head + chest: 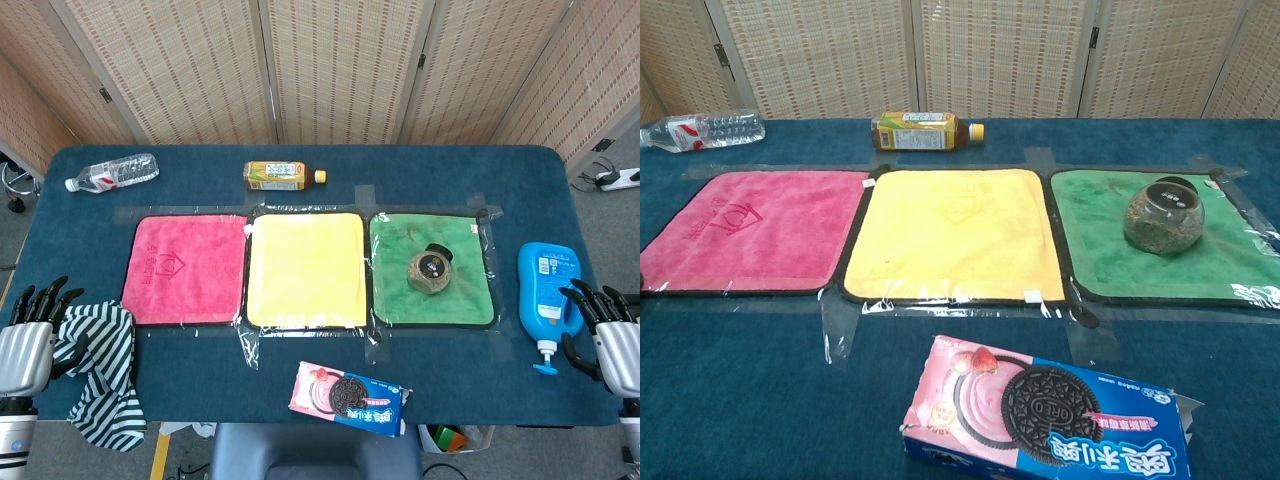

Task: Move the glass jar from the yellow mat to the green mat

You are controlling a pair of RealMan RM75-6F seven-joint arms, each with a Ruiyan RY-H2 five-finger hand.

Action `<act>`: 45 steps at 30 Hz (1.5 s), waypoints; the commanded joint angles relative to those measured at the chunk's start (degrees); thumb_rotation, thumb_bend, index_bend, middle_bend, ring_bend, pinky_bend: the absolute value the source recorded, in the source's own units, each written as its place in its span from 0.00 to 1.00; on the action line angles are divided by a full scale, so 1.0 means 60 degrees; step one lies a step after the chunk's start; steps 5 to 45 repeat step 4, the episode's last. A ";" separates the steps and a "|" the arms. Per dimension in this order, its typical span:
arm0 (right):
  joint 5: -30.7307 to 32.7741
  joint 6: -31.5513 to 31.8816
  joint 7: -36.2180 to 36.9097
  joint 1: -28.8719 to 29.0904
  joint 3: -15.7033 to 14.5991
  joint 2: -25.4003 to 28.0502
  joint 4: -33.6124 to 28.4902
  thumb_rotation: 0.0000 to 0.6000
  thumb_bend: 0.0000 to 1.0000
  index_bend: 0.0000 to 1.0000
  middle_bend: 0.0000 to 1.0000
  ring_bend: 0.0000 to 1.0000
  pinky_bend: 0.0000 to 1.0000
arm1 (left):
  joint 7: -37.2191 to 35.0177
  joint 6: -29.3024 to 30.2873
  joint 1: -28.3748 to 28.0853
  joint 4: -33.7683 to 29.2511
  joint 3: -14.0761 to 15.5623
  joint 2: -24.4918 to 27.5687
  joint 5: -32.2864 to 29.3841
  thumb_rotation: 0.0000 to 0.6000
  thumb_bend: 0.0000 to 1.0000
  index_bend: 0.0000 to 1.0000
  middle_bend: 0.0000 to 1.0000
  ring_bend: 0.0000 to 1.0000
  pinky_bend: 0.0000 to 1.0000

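The round glass jar (430, 270) with a dark lid stands upright on the green mat (395, 290), and it shows in the chest view too, jar (1163, 217) on green mat (1100, 250). The yellow mat (305, 268) in the middle lies bare, as does yellow mat (955, 235) in the chest view. My right hand (612, 340) hangs at the table's right front corner, fingers apart, holding nothing, far from the jar. My left hand (28, 338) is at the left front edge, fingers spread, empty. Neither hand shows in the chest view.
A pink mat (185, 268) lies left of the yellow one. A water bottle (112, 173) and a tea bottle (283, 176) lie at the back. A blue bottle (548, 290) lies by my right hand, a striped cloth (100, 370) by my left, a cookie box (350, 397) at the front.
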 commanded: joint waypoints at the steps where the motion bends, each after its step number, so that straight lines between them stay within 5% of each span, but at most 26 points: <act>1: -0.0203 0.0192 0.0253 -0.0239 0.0057 -0.0167 0.0175 1.00 0.51 0.15 0.13 0.17 0.09 | 0.0024 0.0004 -0.0016 -0.0039 0.0012 -0.0007 0.0028 1.00 0.45 0.21 0.10 0.14 0.06; 45: -0.0390 0.0391 0.0381 -0.0393 0.0170 -0.0201 0.0246 1.00 0.51 0.15 0.13 0.17 0.09 | 0.0046 0.0026 -0.0026 -0.0073 0.0026 -0.0016 0.0067 1.00 0.45 0.21 0.10 0.14 0.06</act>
